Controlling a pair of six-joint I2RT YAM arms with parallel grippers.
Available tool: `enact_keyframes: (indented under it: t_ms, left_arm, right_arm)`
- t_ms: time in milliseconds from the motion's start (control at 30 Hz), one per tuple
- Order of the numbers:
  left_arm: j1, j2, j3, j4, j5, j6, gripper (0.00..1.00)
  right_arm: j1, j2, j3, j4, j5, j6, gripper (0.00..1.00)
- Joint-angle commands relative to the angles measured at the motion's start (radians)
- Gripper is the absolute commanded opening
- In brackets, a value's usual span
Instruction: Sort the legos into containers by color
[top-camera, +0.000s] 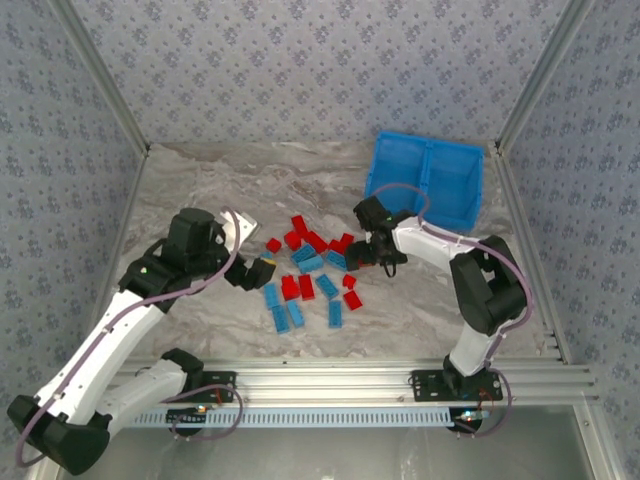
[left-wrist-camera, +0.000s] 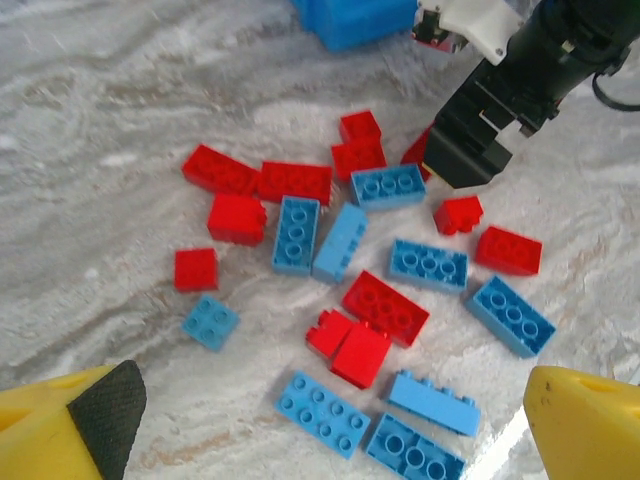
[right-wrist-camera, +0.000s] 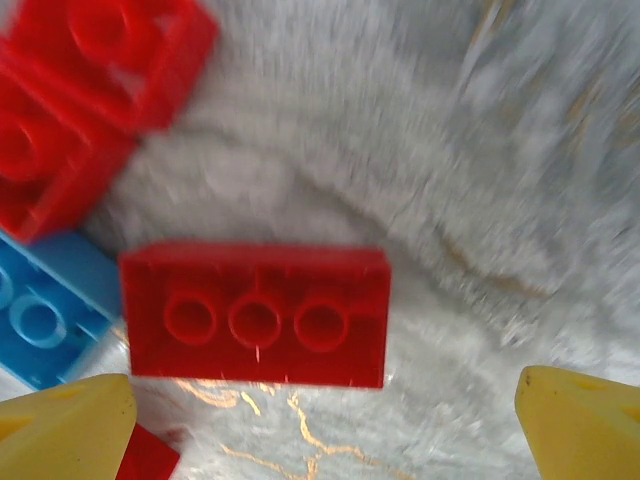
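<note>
Hovering at the right edge of the legos (top-camera: 310, 280) scattered mid-counter, the right tool (right-wrist-camera: 325, 420) hangs wide above a red brick (right-wrist-camera: 255, 315) that lies studs-down, nearer one finger (right-wrist-camera: 70, 425) than the other. The step in hand looks like grasping that brick. Next it should centre, drop, pinch the brick's short ends, then carry it to the bin (top-camera: 400, 180) at the counter's (top-camera: 200, 190) far right corner. The left tool (left-wrist-camera: 328, 425) hangs wide at the legos' left.
</note>
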Motion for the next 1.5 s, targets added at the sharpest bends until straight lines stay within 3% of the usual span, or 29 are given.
enact_keyframes:
  t_ms: [0,333,567,667,833,1000,1167,1467]
  left_arm:
    - [-0.004,0.013,-0.003,-0.005,0.036,0.035,0.99]
    - [-0.004,0.004,-0.038,-0.005,-0.008,0.027,0.99]
    - [-0.003,-0.04,-0.057,0.032,-0.03,0.026,0.99]
    - [-0.004,-0.048,-0.061,0.036,-0.031,0.023,0.99]
    - [-0.004,-0.05,-0.062,0.043,-0.007,0.009,0.99]
    - [-0.004,-0.079,-0.072,0.085,0.073,-0.003,0.99]
    - [-0.004,-0.147,-0.096,0.139,0.136,-0.006,0.99]
    - [-0.004,-0.216,-0.124,0.165,0.103,-0.007,0.99]
  right_arm:
    - [0.001,0.029,-0.009,0.052,-0.02,-0.026,1.0]
    - [0.01,0.123,0.049,0.088,-0.04,-0.053,0.98]
    - [0.024,0.126,0.048,0.072,0.016,-0.02,0.66]
    - [0.027,0.039,0.011,0.091,0.03,0.001,0.6]
    - [0.004,-0.246,-0.06,0.149,0.118,0.039,0.56]
    - [-0.197,-0.392,-0.027,0.188,0.18,0.07,0.55]
    - [-0.437,-0.235,0.15,0.203,0.131,0.084,0.53]
    - [-0.55,0.181,0.509,0.093,0.103,0.148,0.54]
